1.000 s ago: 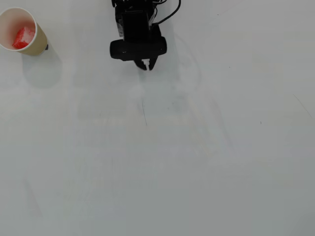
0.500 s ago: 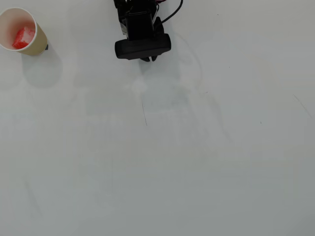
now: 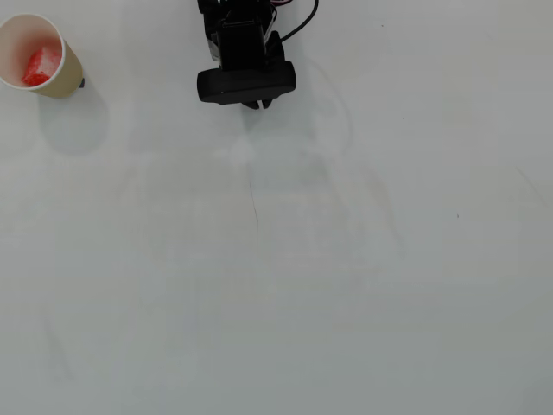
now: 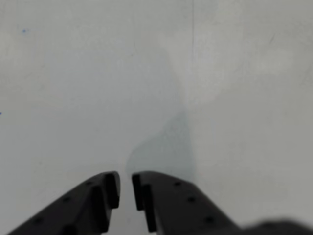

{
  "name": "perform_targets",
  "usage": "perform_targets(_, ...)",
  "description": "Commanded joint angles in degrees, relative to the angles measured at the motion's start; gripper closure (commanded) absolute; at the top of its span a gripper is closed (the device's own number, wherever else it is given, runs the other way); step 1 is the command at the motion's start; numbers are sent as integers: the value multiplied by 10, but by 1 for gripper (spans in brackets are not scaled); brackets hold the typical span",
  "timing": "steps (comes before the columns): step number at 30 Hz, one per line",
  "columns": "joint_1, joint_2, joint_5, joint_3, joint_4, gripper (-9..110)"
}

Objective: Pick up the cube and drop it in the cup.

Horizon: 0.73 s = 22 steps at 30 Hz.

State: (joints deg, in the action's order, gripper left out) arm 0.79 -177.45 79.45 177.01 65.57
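Observation:
In the overhead view the cream paper cup (image 3: 62,79) stands at the top left corner. The red, white-speckled cube (image 3: 38,66) lies inside it on the white bottom. My gripper (image 3: 259,105) is at the top centre, far to the right of the cup, mostly hidden under the black wrist housing. The wrist view shows the gripper (image 4: 125,185) with its two black fingers drawn together to a narrow slit. Nothing sits between them, and only bare white table lies below.
The black arm (image 3: 242,35) and its cable (image 3: 298,26) reach in from the top edge. The white table (image 3: 285,259) carries faint scuff lines and a thin dark mark (image 3: 255,207) near the middle.
The arm has pulled back toward the top edge, so the fingertips now barely show under the wrist housing. Cup and cube have not moved.

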Motion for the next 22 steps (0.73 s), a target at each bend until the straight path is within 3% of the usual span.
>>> perform_targets(1,23,-23,8,18,-14,101)
perform_targets(22,35,-23,8,18,-16,101)
